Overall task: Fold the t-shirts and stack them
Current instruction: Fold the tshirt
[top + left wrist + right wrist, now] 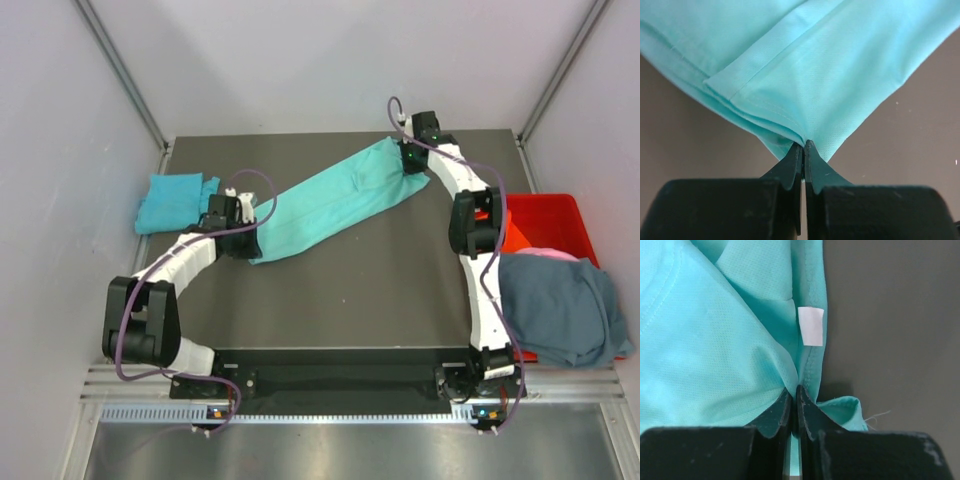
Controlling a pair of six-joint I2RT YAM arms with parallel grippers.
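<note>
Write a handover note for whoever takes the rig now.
Left gripper: shut on the near-left end of the mint-teal t-shirt.
Right gripper: shut on its far-right end, by the white tag.
Shirt spans the table diagonally as a narrow band.
Cyan-blue t-shirt lies bundled at far left, seemingly done.
Slate grey-blue t-shirt drapes over the red crate, unfolded.
Left: finish the mint fold, stack it, fold the grey one.

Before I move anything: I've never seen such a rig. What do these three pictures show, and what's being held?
These are two robot arms bolted at the near edge of the table. The big picture looks down from above, and the two close-ups come from a camera on each wrist. The left gripper and right gripper are each shut on one end of the mint-teal shirt, stretched between them. A cyan-blue shirt lies at the left. A grey-blue shirt hangs over the red crate on the right.
</note>
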